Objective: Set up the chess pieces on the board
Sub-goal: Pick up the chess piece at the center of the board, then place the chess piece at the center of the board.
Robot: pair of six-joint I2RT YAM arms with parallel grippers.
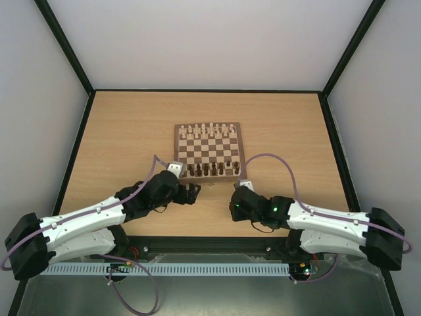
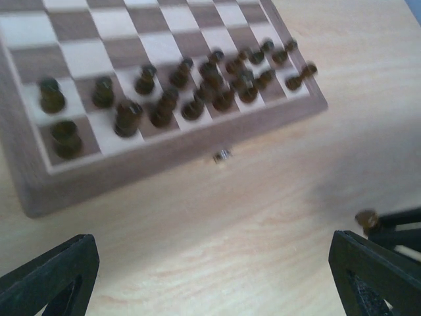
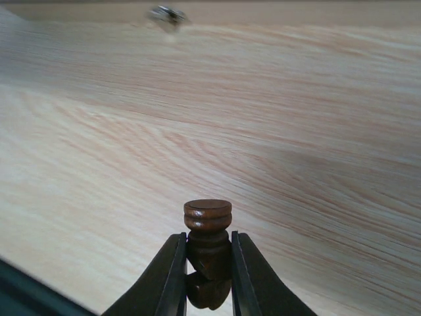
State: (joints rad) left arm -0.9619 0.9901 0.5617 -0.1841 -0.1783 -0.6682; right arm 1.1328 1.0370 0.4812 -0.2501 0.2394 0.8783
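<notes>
Where the table (image 1: 125, 131) meets the black frame on the left, a broad strip of bare wood lies open between that rail and the board (image 1: 177, 153). The left gripper (image 1: 191, 192) hangs low over the wood just short of the board's near edge, close to its near-left corner. Its jaws are spread wide with nothing between them; in its wrist view both fingers (image 2: 52, 276) stand far apart over bare table.

The board sits in the middle of the table, square to the edges. White pieces (image 1: 209, 128) fill its far rows and the dark pieces (image 1: 214, 170) stand along its two near rows, closely packed toward the right end in the left wrist view. A small shiny thing (image 2: 222, 155) sits on the near border; it is too blurred to name, perhaps a clasp.

To the right, the right gripper (image 3: 208, 249) is off the board, near its near-right corner and low over the table. Its jaws are pinched on one dark piece (image 3: 208, 227), held upright with its round base past the fingertips. The two grippers are near each other in the strip between board and arm bases. Right of the board the wood lies open up to the right rail.
</notes>
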